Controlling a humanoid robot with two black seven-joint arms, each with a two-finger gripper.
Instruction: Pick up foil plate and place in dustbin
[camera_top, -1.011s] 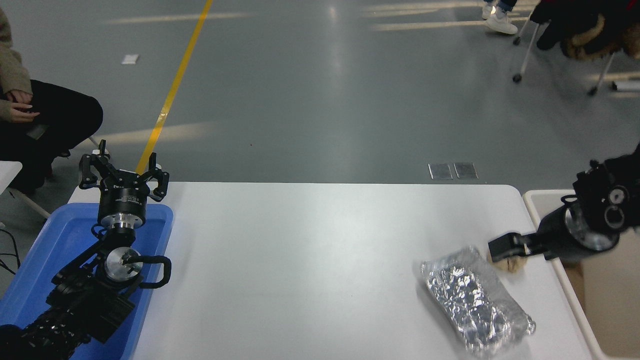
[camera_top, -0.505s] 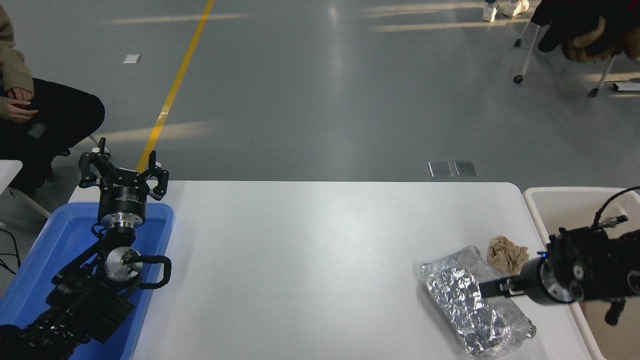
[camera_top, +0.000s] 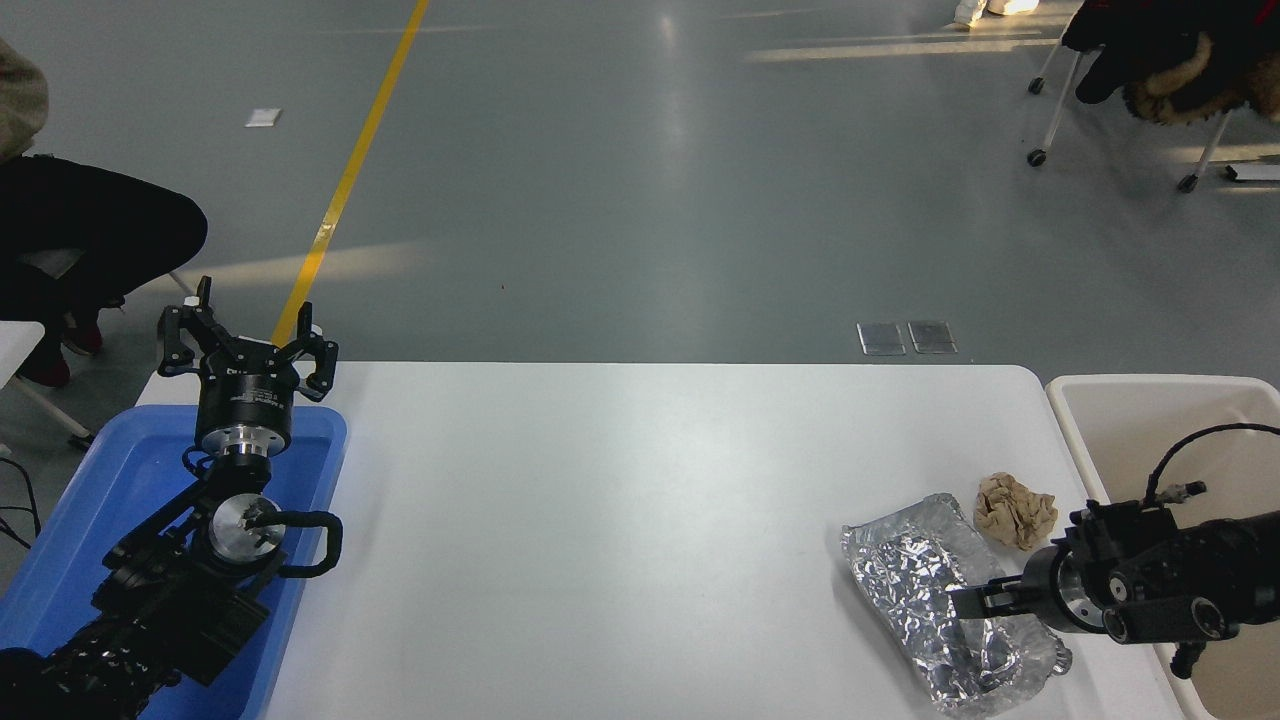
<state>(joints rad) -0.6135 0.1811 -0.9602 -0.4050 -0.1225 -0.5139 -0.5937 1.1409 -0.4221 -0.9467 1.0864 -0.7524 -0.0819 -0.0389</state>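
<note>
The foil plate, a shiny crinkled silver tray, lies slantwise on the white table near its front right corner. My right gripper comes in from the right edge, pointing left, with its tip low over the plate's right half; its black shape hides whether it is open. The dustbin, a cream plastic bin, stands just off the table's right edge, and the right arm crosses above its near part. My left gripper is parked at the lower left, open and empty, pointing away from me.
A crumpled tan paper ball sits just beyond the plate, near the dustbin. A blue bin lies under the left arm. A seated person is at the far left, and a chair stands at the top right.
My right arm swung from the paper ball toward the near edge and dropped lower, its tip now on the foil plate's right half. The plate, ball and left arm stayed put.
</note>
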